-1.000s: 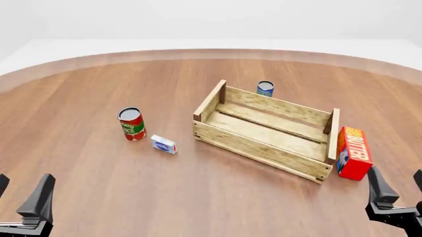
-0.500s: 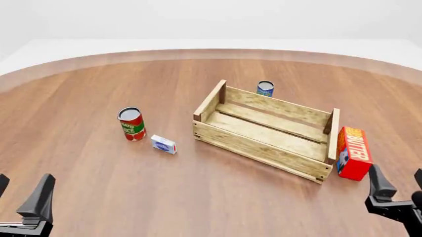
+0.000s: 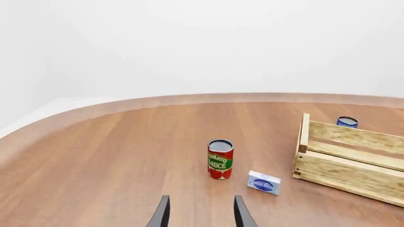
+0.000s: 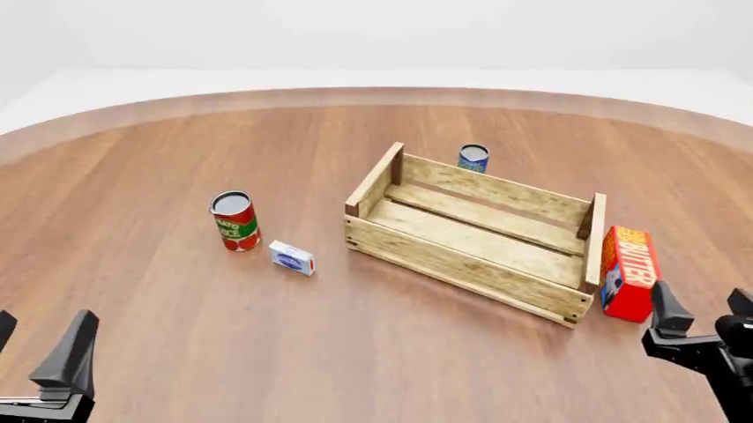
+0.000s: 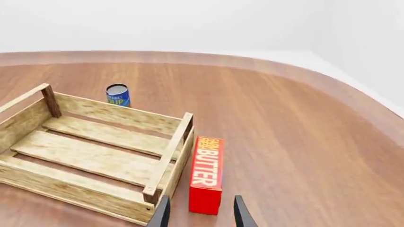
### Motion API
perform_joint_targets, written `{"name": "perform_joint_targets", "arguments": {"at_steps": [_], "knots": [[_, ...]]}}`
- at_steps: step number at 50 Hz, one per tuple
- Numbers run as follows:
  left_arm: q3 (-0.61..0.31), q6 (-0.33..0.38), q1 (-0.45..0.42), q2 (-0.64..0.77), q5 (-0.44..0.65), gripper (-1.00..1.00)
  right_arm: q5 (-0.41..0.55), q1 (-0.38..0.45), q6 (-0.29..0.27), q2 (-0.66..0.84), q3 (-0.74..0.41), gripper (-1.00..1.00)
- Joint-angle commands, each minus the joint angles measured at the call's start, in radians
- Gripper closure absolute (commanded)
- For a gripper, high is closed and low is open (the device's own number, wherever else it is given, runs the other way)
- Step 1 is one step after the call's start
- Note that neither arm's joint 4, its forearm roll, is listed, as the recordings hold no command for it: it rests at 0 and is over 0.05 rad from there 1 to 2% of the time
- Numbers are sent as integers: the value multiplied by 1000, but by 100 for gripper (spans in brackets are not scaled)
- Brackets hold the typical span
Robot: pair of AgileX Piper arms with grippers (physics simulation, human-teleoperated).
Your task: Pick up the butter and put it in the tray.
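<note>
five loose things sit on the round wooden table (image 4: pixel 176 326): one tray (image 4: pixel 475 231), one butter (image 4: pixel 629 272) carton, two cans and one small box. the tray is a light-wood slatted crate with low sides and corner posts, set at a slant near the middle of the table, and nothing lies on its slats. the butter lies on its long side on the table just outside the tray's right-hand end wall, close beside it; whether they touch cannot be told. its white lettering faces up. in the right wrist view the carton (image 5: pixel 206 174) lies directly ahead of the two finger tips, with the tray (image 5: pixel 94 151) alongside it. the tomato sauce can (image 4: pixel 234 221), red and green, stands upright well to the left of the tray, and the small white-and-blue box (image 4: pixel 292 258) lies just beside that can, between it and the tray. the blue can (image 4: pixel 473 159) stands upright just behind the tray's far wall. two grippers show at the near edge. the right gripper (image 4: pixel 703 320) hovers just short of the butter's near end, jaws spread apart and holding nothing. the left gripper (image 4: pixel 38 345) sits at the near left corner, far from every object, jaws likewise apart and empty.
</note>
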Motion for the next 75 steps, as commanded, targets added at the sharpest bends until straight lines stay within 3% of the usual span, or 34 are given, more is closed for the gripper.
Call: {"name": "perform_joint_targets", "arguments": {"at_steps": [1,26,75], "knots": [[0,0,0,0,0,-100,-161,-10,-4,175,0,-100],[0,0,0,0,0,-100,-442,-8,-14,506,0,-100],[0,0,0,0,0,-100,-628,-21,-22,721,0,-100]]}}
